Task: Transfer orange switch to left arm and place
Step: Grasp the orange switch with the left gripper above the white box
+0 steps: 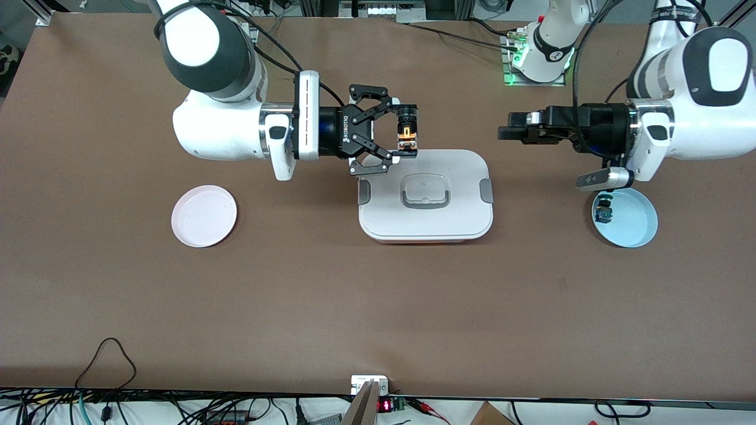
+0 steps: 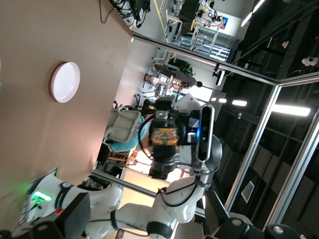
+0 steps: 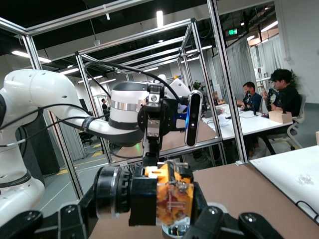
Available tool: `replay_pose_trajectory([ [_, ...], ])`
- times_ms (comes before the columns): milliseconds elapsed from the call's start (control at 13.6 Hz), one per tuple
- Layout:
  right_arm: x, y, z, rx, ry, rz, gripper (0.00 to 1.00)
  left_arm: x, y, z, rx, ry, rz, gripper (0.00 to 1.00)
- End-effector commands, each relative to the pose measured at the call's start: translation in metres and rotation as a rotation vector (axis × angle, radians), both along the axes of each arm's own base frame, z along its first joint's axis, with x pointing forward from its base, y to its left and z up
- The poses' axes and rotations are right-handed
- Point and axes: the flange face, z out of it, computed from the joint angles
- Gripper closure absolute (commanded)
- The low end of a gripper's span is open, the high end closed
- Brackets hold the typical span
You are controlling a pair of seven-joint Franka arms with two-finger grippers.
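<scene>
My right gripper (image 1: pixel 407 134) is shut on the orange switch (image 1: pixel 405 140), with a finger on each side of it. It holds the switch in the air over the edge of the white box (image 1: pixel 425 227) that lies toward the robots' bases. The switch is large in the right wrist view (image 3: pixel 174 196) and shows small in the left wrist view (image 2: pixel 164 135). My left gripper (image 1: pixel 507 133) is empty. It hangs level in the air over bare table between the box and the blue plate (image 1: pixel 635 221), pointing at the switch with a clear gap between them.
An empty pink plate (image 1: pixel 204 215) lies toward the right arm's end of the table and also shows in the left wrist view (image 2: pixel 66 82). The blue plate holds a small blue switch (image 1: pixel 603 213). The box stands mid-table between the two plates.
</scene>
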Motion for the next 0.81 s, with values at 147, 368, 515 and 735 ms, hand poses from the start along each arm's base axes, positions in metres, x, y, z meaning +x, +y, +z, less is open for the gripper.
replay_pose_trajectory([
  [147, -0.006, 0.015, -0.007, 0.048, -0.036, -0.044, 1.0, -0.007, -0.05, 0.001, 0.033, -0.031, 0.077, 0.0],
  [368, -0.009, 0.021, -0.01, 0.05, -0.025, -0.041, 1.0, -0.003, -0.052, 0.003, 0.035, -0.08, 0.083, 0.0],
  [515, -0.01, 0.022, -0.01, 0.05, -0.025, -0.039, 1.0, -0.001, -0.055, 0.006, 0.066, -0.102, 0.107, 0.0],
  [735, -0.013, 0.026, -0.011, 0.049, -0.024, -0.033, 1.0, -0.005, -0.073, 0.006, 0.089, -0.115, 0.131, 0.0],
])
